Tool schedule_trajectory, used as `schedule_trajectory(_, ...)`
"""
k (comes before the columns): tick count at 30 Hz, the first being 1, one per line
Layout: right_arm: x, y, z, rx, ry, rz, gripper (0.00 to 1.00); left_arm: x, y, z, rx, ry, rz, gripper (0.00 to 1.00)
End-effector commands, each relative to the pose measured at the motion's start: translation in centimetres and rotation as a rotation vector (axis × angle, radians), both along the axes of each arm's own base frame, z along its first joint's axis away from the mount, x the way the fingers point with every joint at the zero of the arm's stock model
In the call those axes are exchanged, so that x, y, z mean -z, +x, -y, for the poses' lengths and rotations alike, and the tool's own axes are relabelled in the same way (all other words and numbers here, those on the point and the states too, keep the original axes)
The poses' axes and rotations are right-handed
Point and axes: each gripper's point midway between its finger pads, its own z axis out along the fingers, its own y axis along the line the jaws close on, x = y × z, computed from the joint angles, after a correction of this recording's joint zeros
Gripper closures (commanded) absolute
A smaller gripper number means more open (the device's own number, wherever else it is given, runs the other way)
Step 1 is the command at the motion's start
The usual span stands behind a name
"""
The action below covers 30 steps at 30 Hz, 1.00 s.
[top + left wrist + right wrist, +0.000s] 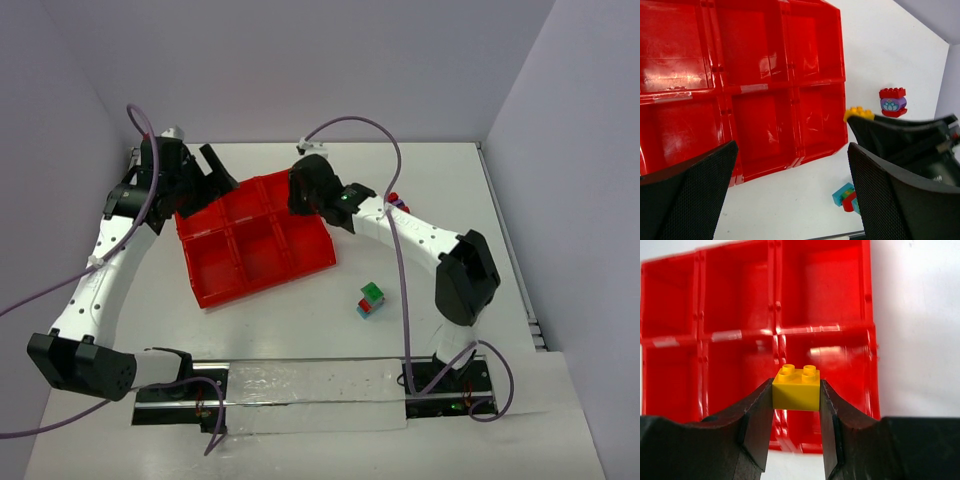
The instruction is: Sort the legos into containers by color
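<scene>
My right gripper point(796, 396) is shut on a yellow lego point(796, 388), studs up, held above the red tray point(775, 305) of containers. From the left wrist view the same yellow lego point(858, 113) peeks over the right gripper's black body. My left gripper point(790, 195) stands open with nothing between its fingers, at the tray's far left corner point(210, 185). A small stack of green, red and teal legos point(371, 300) sits on the table right of the tray. A red and purple stack point(892, 102) stands farther back. The containers I can see hold nothing.
The tray point(262, 283) lies tilted left of centre on the white table. The right arm point(420, 235) reaches across from the right, with its purple cable arching above. The grey walls close in at the back and sides.
</scene>
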Motion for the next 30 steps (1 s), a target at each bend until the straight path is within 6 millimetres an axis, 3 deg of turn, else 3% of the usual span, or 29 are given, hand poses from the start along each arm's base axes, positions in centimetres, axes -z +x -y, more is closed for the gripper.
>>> schedule_trajectory(1,-2.2,3.4,-0.9,0.034,0.058,0.042,0.91,-3.0,0.9,0.1,0.020,-0.009,0.111,0.01)
schedule_trajectory(3,-2.5,4.8,-1.2,0.054,0.077,0.050,0.91,-3.0,0.7,-0.2,0.009,0.003,0.107,0.01)
schedule_trajectory(7,-1.0,6.9,-2.3,0.054,0.081,0.026,0.89,-3.2,0.3,-0.6,-0.003,0.008,0.109,0.01)
schedule_trajectory(10,-1.6,8.5,-3.1,0.054,0.076,0.038,0.88,-3.6,0.0,-0.6,-0.002,0.005,0.121,0.01)
schedule_trajectory(12,-0.7,9.2,-3.4,0.059,0.048,0.032,0.86,-3.8,0.1,-0.6,-0.005,-0.002,0.133,0.01)
schedule_trajectory(24,2.5,11.7,-4.0,0.077,0.008,0.006,0.83,-3.6,0.3,-1.1,-0.032,0.014,0.139,0.01)
schedule_trajectory(30,4.4,12.5,-4.4,0.081,-0.017,-0.012,0.75,-4.2,0.2,-1.0,-0.019,0.015,0.150,0.01)
